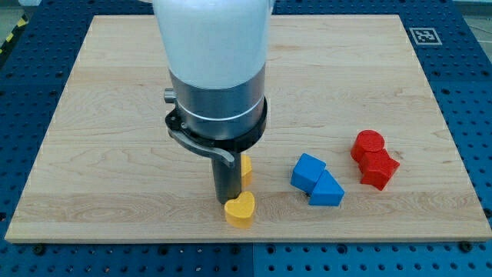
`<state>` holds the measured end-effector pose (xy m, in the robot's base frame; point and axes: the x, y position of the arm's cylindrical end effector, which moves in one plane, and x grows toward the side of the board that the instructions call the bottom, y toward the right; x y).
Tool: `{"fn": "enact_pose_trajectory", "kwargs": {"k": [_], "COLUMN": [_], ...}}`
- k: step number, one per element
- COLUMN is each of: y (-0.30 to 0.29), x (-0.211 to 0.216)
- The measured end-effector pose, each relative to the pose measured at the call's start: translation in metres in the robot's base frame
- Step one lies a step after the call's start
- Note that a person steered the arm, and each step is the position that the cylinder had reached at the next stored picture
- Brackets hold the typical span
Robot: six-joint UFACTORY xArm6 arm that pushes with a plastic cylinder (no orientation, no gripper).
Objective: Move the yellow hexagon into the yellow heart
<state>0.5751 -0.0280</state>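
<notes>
The yellow heart lies near the view's bottom edge of the wooden board. The yellow hexagon sits just above it and slightly to the right, mostly hidden behind the rod, with only its right side showing. My tip stands between the two, just left of the hexagon and touching or nearly touching the heart's upper left. The arm's wide body covers the board above them.
A blue cube and a blue triangle lie together to the right of the yellow blocks. A red cylinder and a red block lie further right. The board's bottom edge is close below the heart.
</notes>
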Motion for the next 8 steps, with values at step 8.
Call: {"fn": "enact_pose_trajectory", "kwargs": {"k": [8], "y": [-0.006], "x": [-0.051]}}
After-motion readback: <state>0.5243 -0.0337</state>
